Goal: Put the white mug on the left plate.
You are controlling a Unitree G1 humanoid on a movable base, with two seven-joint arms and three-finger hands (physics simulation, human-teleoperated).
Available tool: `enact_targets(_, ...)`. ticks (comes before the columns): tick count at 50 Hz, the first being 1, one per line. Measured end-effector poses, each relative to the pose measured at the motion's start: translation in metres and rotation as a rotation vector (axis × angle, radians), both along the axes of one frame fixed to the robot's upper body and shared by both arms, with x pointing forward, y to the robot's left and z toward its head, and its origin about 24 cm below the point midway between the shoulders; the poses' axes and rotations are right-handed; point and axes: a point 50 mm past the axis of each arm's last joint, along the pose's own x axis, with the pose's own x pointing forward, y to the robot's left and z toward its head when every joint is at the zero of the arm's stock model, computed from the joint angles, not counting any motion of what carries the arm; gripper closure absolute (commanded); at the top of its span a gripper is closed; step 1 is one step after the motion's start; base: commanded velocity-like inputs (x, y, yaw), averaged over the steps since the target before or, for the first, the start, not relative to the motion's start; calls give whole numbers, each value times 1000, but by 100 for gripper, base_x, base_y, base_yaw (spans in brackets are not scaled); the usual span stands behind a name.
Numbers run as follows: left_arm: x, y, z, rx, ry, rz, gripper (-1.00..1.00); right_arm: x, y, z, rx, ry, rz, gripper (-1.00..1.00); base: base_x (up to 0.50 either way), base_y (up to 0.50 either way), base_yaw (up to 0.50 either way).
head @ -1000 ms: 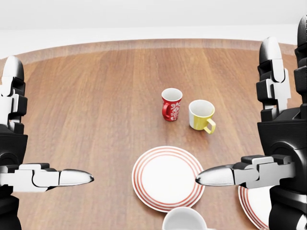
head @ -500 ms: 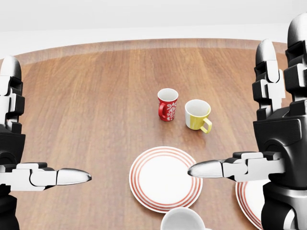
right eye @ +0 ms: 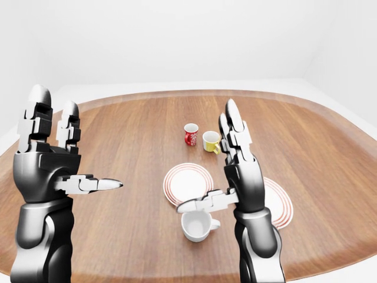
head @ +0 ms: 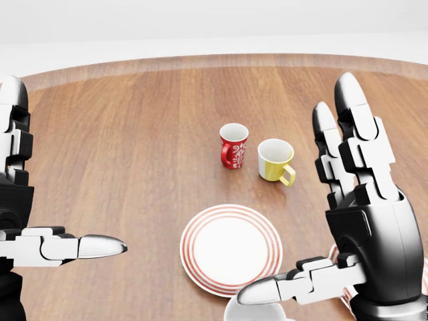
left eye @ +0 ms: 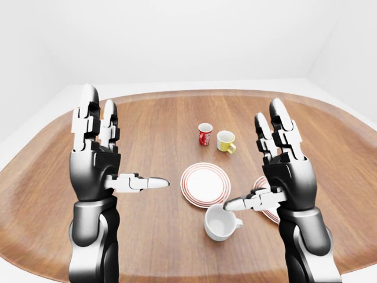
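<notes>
Reaching stage: right hand (left eye: 287, 180) is held above white mug (left eye: 220, 224), fingers apart; left hand (left eye: 94, 162) is open, off to the left. Next, mug must be gripped & carried to left plate (left eye: 205, 184).

All three views look down and forward across the wooden tabletop (left eye: 147, 118) from the robot's head. The head view sits closest, cropping the arms at its left and right edges. The two eye views stand farther off, take in the far white wall, and share nearly the same scene, slightly offset sideways.
</notes>
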Motion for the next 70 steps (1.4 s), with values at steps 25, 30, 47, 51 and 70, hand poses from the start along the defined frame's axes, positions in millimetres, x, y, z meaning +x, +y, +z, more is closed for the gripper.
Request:
enact_targets(25, 1, 1, 0, 0, 3, 3, -100, -15, 1, -17, -134, 91, 12, -100, 0, 0, 0)
enact_targets(30, 1, 1, -1, 0, 3, 3, -100, -14, 4, -19, -200, 100, -2, -100, 0, 0, 0)
enact_targets(47, 1, 1, -1, 0, 6, 4, -100, -18, 17, -30, -405, 147, 44, -100, 0, 0, 0)
enact_targets(51, 1, 1, -1, 0, 7, 4, -100, -19, 20, -34, -461, 164, 62, -100, 0, 0, 0)
enact_targets(70, 0, 0, -2, 1, 12, 2, -100, -23, 31, -44, -667, 205, 95, -100, 0, 0, 0)
